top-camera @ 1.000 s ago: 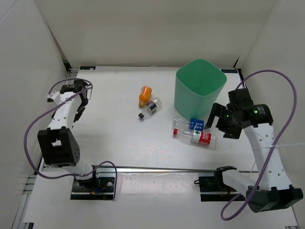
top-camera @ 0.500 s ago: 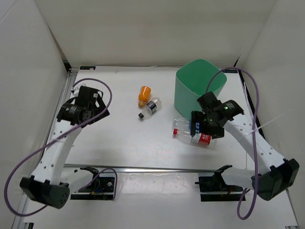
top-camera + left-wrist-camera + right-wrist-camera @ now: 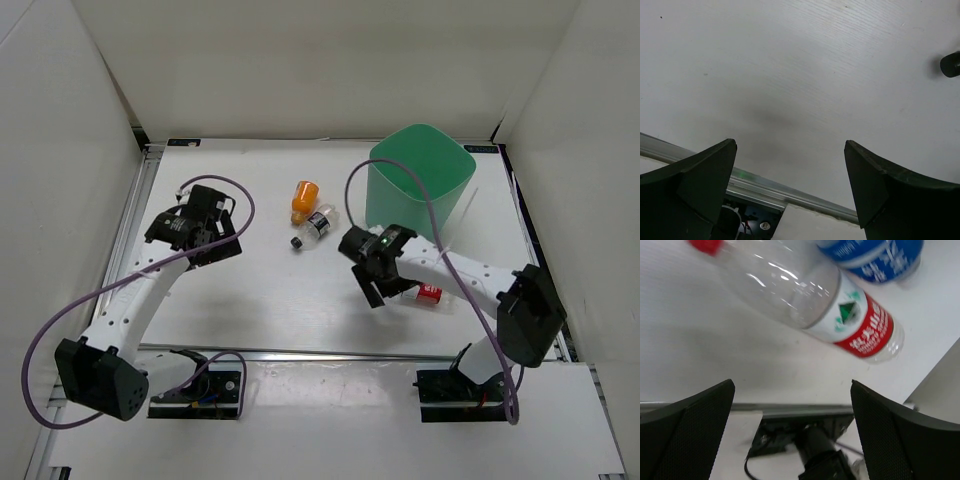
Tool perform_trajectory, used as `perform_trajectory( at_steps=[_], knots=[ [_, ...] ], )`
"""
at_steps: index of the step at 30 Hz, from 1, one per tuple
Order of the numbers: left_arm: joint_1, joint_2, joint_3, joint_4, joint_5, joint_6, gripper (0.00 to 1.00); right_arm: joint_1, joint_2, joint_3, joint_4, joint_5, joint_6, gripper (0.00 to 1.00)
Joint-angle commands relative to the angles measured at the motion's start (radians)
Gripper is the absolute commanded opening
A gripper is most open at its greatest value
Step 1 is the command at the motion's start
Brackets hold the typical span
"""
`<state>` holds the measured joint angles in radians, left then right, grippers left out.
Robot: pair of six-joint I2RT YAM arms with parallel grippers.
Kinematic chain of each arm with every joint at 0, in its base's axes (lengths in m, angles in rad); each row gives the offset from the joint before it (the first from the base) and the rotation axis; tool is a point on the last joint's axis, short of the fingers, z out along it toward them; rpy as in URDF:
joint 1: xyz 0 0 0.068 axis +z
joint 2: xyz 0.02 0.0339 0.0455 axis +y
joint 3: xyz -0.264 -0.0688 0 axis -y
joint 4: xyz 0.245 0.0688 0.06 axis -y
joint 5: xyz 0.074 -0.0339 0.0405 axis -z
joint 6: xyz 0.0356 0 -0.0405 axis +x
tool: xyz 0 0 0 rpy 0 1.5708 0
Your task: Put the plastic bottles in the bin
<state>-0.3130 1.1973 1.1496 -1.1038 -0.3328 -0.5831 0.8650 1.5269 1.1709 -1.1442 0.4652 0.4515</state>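
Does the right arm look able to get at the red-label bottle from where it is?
Probably yes. The right gripper is open just short of the red-label bottle, which lies on its side with nothing on it. The blue-label bottle lying beside it may crowd one finger.

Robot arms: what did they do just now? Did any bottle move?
The right gripper swung left from beside the bin to above the red-label bottle. The left gripper moved inward. Both open, nothing grabbed. The orange bottle, the other bottles and the bin stayed put.

Bright, even light is casting soft shadows on the table [image 3: 790,60]. The red-labelled bottle [image 3: 805,295] is glinting, perhaps blurring slightly.
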Motion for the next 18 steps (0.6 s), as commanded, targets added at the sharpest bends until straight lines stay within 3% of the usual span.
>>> perform_trajectory(
  at_steps=[1,14,18],
  knots=[
    [-0.026,-0.016,0.012,0.016,-0.044,0.014,1.0,0.1,-0.059,-0.032,0.141,0.137,-0.123,1.0],
    [-0.117,0.016,-0.016,-0.013,-0.155,0.014,1.0,0.111,0.042,-0.096,0.268,0.171,-0.381,1.0],
    [-0.152,0.039,-0.004,-0.031,-0.184,0.005,1.0,0.12,0.117,-0.086,0.268,0.208,-0.395,0.99]
  ],
)
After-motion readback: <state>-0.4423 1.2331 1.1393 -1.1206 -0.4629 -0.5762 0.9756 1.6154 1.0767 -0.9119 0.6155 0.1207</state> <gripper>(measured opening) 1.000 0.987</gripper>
